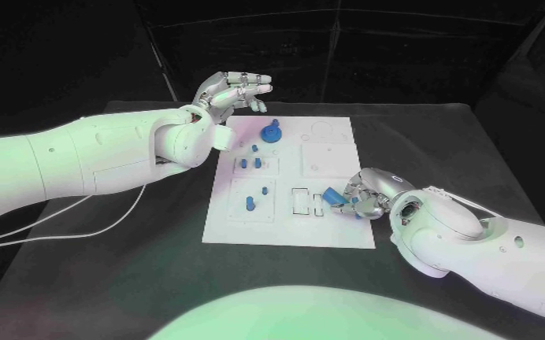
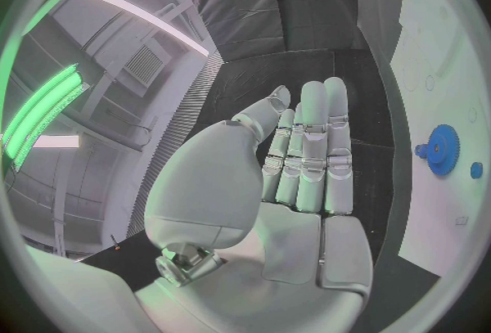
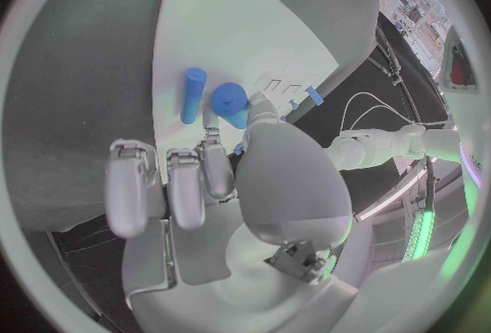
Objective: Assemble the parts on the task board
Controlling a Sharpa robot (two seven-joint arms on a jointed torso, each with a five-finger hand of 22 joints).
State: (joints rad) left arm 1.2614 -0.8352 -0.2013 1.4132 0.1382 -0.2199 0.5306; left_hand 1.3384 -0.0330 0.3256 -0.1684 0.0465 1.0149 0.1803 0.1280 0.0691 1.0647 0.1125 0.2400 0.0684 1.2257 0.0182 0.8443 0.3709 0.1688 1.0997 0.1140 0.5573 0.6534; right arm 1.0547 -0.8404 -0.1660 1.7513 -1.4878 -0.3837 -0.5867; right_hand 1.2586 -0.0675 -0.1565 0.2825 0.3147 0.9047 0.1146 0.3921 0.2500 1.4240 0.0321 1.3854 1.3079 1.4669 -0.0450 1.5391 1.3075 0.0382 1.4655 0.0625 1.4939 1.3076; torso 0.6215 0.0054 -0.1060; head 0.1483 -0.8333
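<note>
Head view: right hand (image 1: 365, 192) apparently pinching blue part (image 1: 333, 197), left hand (image 1: 233, 92) raised, fingers (image 1: 259, 82) spread.

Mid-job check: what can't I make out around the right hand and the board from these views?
- Head view: right hand covers part of a blue part; grip unclear.
- Right wrist view: its fingers hide the blue cylinder's contact.
- Head view: slot shapes on the white task board too small.
- Left wrist view: right edge cuts off part of the board.
</note>
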